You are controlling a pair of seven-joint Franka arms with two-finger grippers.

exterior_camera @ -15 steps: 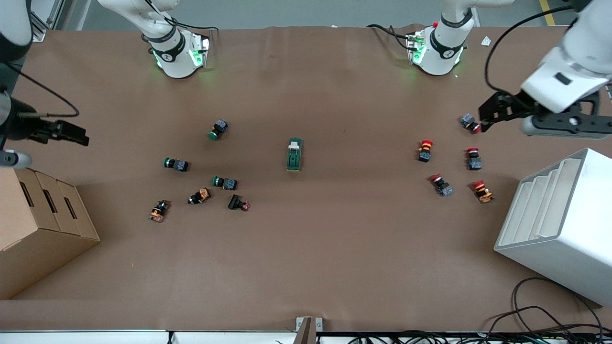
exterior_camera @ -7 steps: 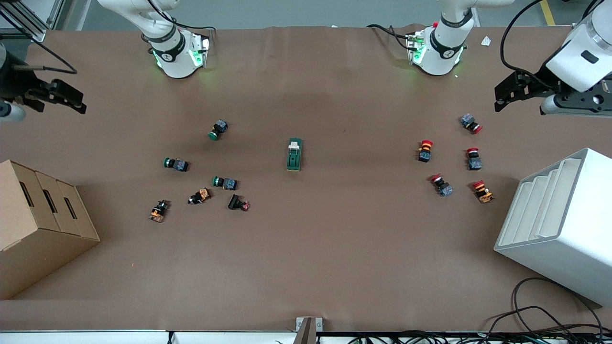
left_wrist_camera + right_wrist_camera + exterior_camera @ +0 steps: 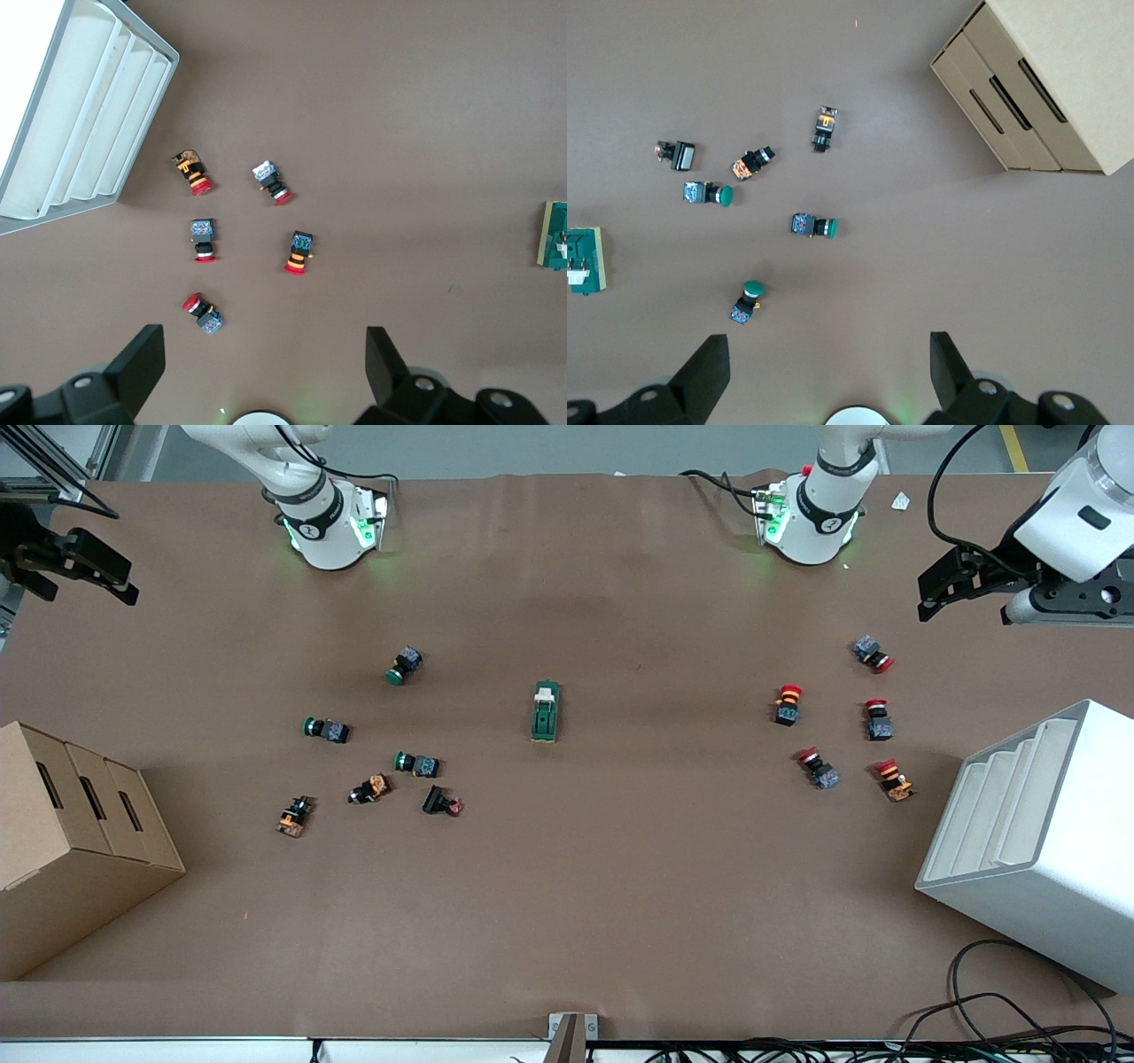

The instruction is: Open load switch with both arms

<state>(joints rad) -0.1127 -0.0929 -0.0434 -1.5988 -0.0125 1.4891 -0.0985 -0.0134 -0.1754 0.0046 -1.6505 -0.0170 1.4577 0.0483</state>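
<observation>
The load switch [image 3: 546, 711], a dark green oblong block with a cream toggle at the end toward the robots' bases, lies flat at the middle of the brown table. It shows at the edge of the left wrist view [image 3: 556, 235] and of the right wrist view [image 3: 583, 258]. My left gripper [image 3: 928, 599] hangs open in the air over the left arm's end of the table, above the red-capped push-buttons, holding nothing. My right gripper [image 3: 120, 584] hangs open over the right arm's end, also holding nothing. Wide gaps show between each gripper's [image 3: 264, 359] [image 3: 828, 359] fingers.
Several red-capped push-buttons [image 3: 788, 702] lie toward the left arm's end, beside a white slotted rack [image 3: 1036, 841]. Green-capped and other push-buttons [image 3: 326, 729] lie toward the right arm's end, near a cardboard box [image 3: 71, 841]. Cables [image 3: 1001, 1019] trail at the table's front corner.
Both grippers have lifted and drawn toward the bases' edge of the table. The left one left the red push-button it hung by; the right one moved off the cardboard box.
</observation>
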